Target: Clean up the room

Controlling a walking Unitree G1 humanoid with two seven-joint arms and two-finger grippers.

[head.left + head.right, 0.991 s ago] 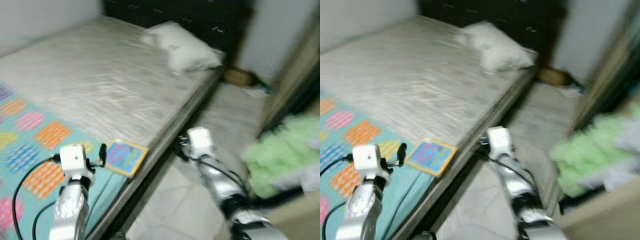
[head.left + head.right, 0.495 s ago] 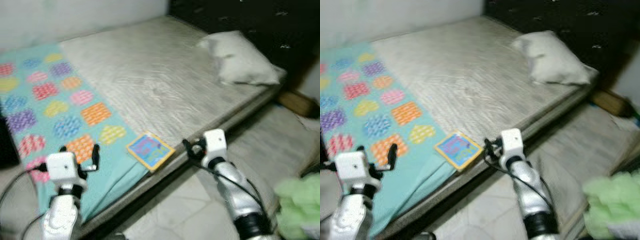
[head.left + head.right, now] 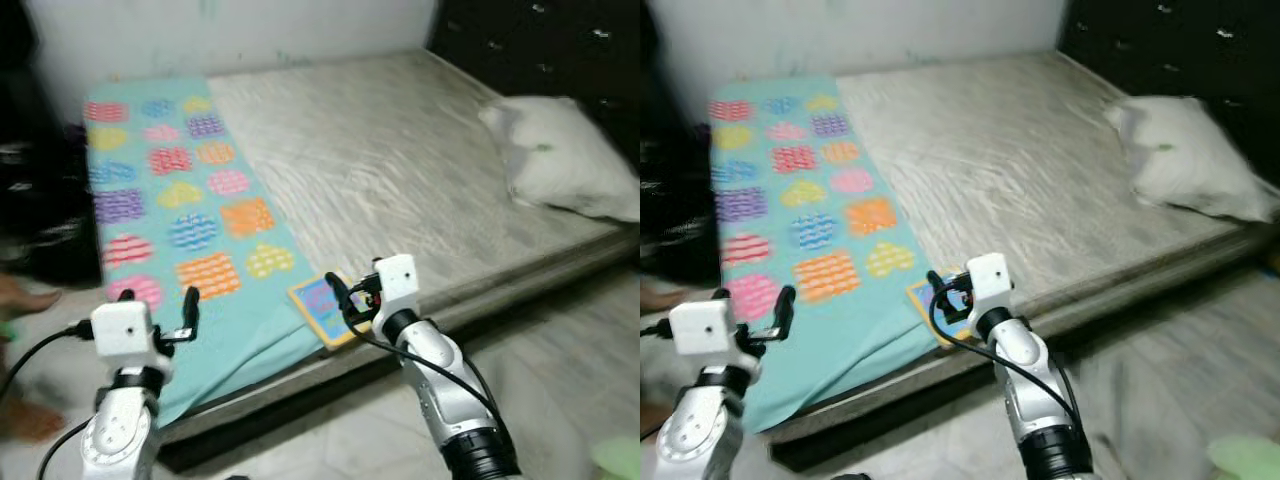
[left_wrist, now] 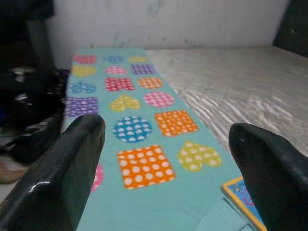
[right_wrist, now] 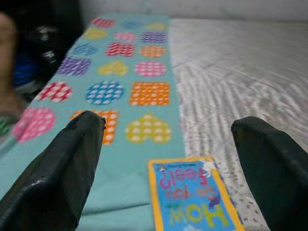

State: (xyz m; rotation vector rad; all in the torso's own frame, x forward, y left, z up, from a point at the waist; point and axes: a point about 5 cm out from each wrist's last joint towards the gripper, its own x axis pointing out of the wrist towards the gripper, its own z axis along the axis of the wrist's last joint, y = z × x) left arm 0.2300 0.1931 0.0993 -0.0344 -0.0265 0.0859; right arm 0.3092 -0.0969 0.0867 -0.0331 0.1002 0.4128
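Note:
A thin book (image 3: 320,308) with a yellow border lies on the near edge of the bed, half on the teal blanket (image 3: 180,220) with its coloured hearts and squares. My right gripper (image 3: 345,298) hovers just at the book's near side, open and holding nothing; the book (image 5: 190,195) lies low between its fingers (image 5: 72,163). My left gripper (image 3: 158,298) is open too, held over the blanket's near end, with the blanket (image 4: 139,130) stretching ahead of it and the book's corner (image 4: 243,199) off to one side.
The grey mattress (image 3: 400,160) carries a white pillow (image 3: 560,160) at the far right, against a dark headboard (image 3: 540,40). Dark clutter (image 3: 40,200) stands left of the bed, and something skin-toned and blurred (image 3: 25,300) lies below it. Pale floor (image 3: 560,340) runs along the bed's near side.
The camera has swung left: the pillow slid to the right, the whole blanket came into view, and the green pile nearly left the picture. Both grippers stay open.

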